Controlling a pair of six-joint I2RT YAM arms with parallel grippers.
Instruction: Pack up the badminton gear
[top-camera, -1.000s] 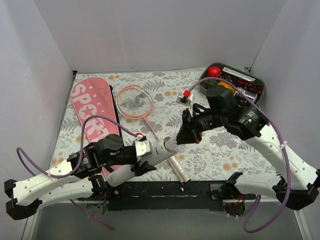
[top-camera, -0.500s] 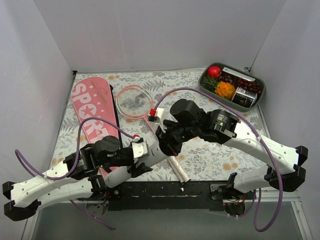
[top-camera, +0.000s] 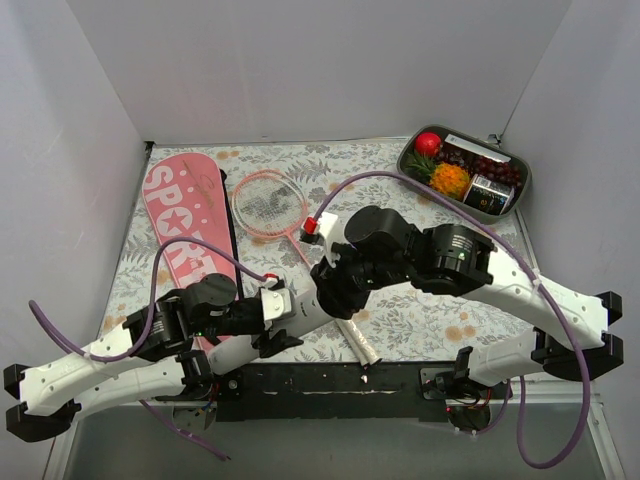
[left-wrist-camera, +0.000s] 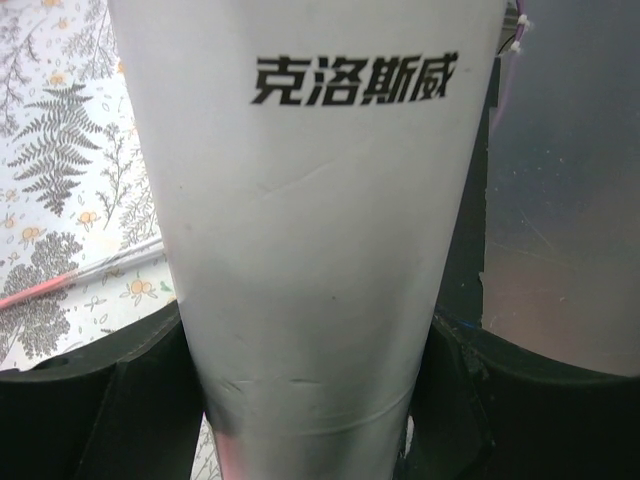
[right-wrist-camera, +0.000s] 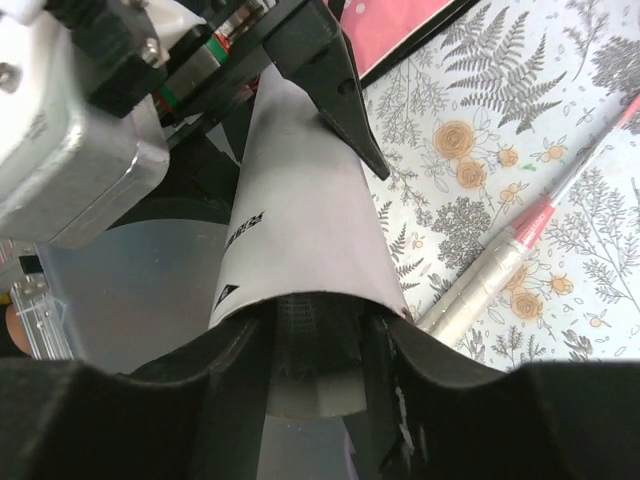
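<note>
Near six o'clock on the table (top-camera: 420, 315), the long white tube (top-camera: 310, 308) is clamped by the left gripper (top-camera: 272, 318), mouth turned toward two o'clock, where the right gripper (right-wrist-camera: 310, 350) has its fingers inside it, jaws parted. The tube could be knocked askew if its rim is snagged on withdrawal.

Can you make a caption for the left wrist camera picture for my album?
The left gripper holds a long white tube with black characters over a flowery tablecloth.

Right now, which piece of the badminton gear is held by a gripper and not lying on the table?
The long white tube, clamped between the fingers of the left gripper. The pink racket and the pink bag both lie flat on the flowered cloth.
</note>
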